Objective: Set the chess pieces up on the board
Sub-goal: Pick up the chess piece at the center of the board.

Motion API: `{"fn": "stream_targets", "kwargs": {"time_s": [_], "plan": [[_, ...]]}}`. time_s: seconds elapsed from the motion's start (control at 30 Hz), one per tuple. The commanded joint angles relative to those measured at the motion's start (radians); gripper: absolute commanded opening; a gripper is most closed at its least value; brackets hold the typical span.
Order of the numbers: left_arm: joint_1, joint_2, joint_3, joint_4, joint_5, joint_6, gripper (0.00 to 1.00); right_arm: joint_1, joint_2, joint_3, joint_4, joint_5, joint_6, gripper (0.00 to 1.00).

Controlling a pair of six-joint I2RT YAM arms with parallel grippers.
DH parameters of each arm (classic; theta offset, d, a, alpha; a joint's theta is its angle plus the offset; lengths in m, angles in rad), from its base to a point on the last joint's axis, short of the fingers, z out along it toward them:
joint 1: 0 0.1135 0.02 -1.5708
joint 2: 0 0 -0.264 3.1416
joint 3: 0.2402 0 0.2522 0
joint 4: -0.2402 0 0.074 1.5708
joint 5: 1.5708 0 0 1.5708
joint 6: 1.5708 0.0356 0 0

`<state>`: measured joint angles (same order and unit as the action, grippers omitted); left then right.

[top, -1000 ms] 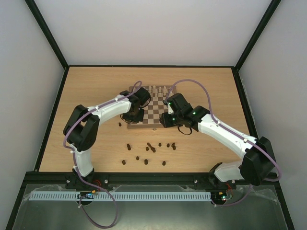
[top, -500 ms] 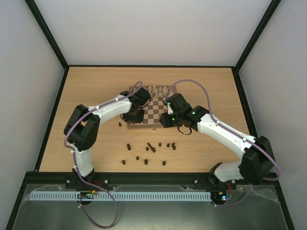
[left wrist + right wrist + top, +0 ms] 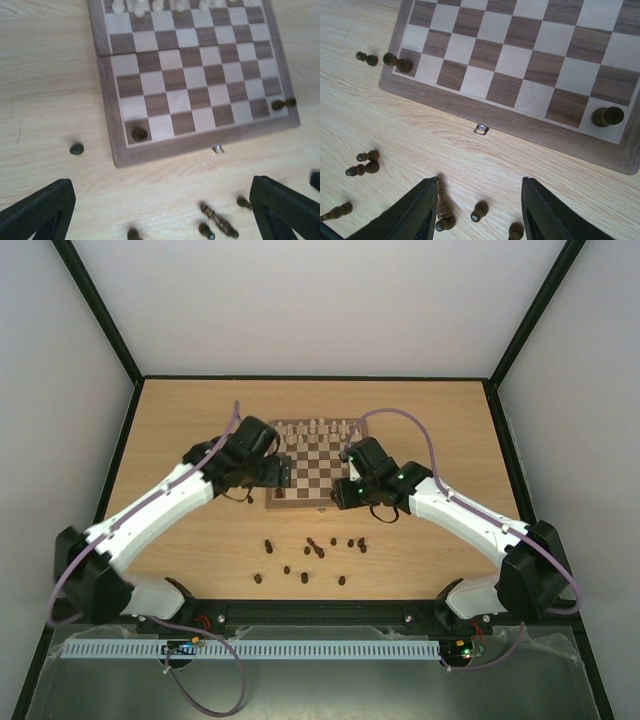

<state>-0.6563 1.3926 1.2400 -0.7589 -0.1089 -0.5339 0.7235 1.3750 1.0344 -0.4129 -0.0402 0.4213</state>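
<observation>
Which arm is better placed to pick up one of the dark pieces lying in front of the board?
Probably the right. The right gripper hangs just past the board's near edge, with loose chess pieces showing between its fingers. The left gripper sits by the board's left side, farther from them.

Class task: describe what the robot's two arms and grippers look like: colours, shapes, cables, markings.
The left arm and right arm have white tapered links joined by bulky black joints. A lilac cable loops along each. Small green lights glow near the right wrist. The left fingers and right fingers are plain black wedges; no lettering is legible.
</observation>
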Motion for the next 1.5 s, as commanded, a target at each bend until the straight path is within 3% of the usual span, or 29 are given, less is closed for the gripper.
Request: {"fn": "stream_targets", "kwargs": {"time_s": [0.0,0.17,0.3,0.67,1.13,1.47], "plan": [[-0.018,-0.169,-0.156,0.079,0.06,-0.063,0.99,0.015,0.017,-0.034,-0.048,0.027,0.005,0.47],[-0.041,-0.365,-0.319,0.187,0.094,-0.152,0.99,0.049,0.015,-0.078,-0.083,0.096,0.07,0.46],[-0.055,-0.415,-0.382,0.226,0.098,-0.169,0.99,0.094,0.019,-0.11,-0.125,0.182,0.146,0.44],[-0.055,-0.4,-0.436,0.29,0.162,-0.117,1.0,0.169,0.022,-0.156,-0.221,0.314,0.327,0.41],[-0.055,-0.387,-0.492,0.328,0.188,-0.081,1.0,0.23,0.031,-0.159,-0.257,0.289,0.4,0.4],[-0.055,-0.389,-0.504,0.335,0.189,-0.08,0.99,0.232,0.049,-0.192,-0.253,0.304,0.421,0.34]]}}
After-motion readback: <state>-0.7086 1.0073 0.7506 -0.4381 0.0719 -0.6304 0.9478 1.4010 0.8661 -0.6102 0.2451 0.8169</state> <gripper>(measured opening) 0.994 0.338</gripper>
